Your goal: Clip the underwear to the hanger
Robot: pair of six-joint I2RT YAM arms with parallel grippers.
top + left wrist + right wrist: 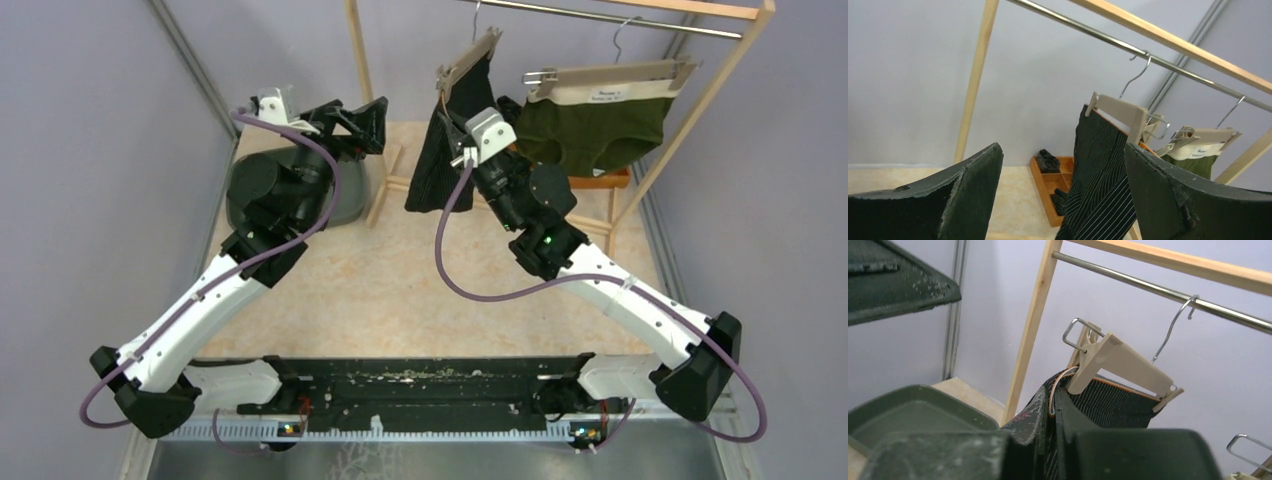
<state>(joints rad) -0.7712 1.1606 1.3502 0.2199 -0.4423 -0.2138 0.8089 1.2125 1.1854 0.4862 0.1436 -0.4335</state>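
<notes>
**Black pinstriped underwear on a beige clip hanger, wooden rack**

Item: black striped underwear [438,165] with an orange-edged waistband. It hangs from a beige clip hanger [468,62] whose wire hook sits on the metal rail [620,18] of a wooden rack [362,60]. In the top view the hanger tilts steeply, and the garment drops in a narrow bunched fold below it. In the right wrist view, the hanger's near clip [1087,367] sits over the waistband. Whether it bites the cloth cannot be told.

Right gripper [1052,400]: pinched fully closed at the top edge of the underwear, just under the near clip. The waistband's edge runs into the seam between the fingers.

Left gripper [372,125]: spread wide and holding nothing. It is raised to the left of the rack's post, well apart from the garment. Its two dark fingers [973,185] frame the hanger and rail from the side.

Also on the rail: olive green underwear [590,130] spread flat on a second beige hanger [610,80], to the right of the striped pair.

Below: a dark green bin [908,410] under the left arm, and an orange compartment tray [1040,175] at the foot of the rack.
</notes>
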